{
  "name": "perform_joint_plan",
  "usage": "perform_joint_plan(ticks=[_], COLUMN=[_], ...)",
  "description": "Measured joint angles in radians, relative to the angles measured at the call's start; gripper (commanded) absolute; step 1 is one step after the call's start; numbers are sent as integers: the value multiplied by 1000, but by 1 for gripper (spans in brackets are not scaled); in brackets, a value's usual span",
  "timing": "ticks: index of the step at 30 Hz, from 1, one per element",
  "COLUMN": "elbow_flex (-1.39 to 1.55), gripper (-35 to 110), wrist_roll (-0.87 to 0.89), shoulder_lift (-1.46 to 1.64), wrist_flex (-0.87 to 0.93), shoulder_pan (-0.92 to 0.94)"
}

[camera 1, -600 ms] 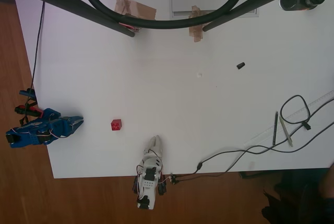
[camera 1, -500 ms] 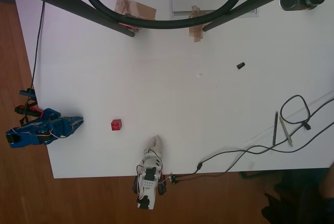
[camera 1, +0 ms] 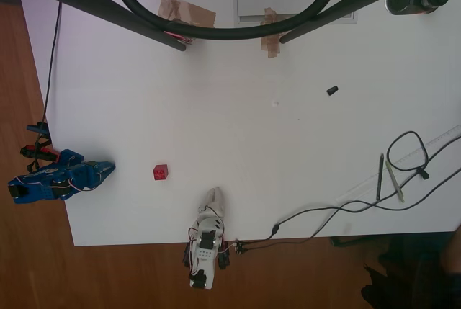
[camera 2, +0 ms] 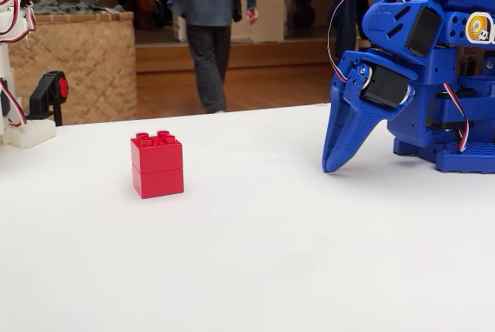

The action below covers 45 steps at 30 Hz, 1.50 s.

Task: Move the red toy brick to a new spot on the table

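Table: white, smooth, rectangular table; brown tape patches near its far edge in the overhead view, well away from the red toy brick.
Floor: brown wooden floor around the table in the overhead view.
Room: the fixed view looks past the brick to a wicker-fronted counter and a person standing on the wood floor.
Red toy brick: glossy red plastic, cube-shaped, studs on top; it stands upright on the bare table, alone. The fixed view shows a seam around its middle.
Blue arm: blue plastic with red and white wires; gripper sits left of the brick in the overhead view and right of it in the fixed view, well apart from it.
Fingers: pressed together into one tapered point aimed down near the table, nothing between them.
Clutter: right of the brick in the overhead view, black cables, two pens and a small dark piece.
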Motion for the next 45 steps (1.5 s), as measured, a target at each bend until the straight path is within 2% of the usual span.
perform_joint_plan(ticks=[39,45], elbow_flex=[0,-91], gripper=[0,0], wrist_roll=[-3,-114], shoulder_lift=[-2,-206], wrist_flex=[0,-138], shoulder_pan=[18,97])
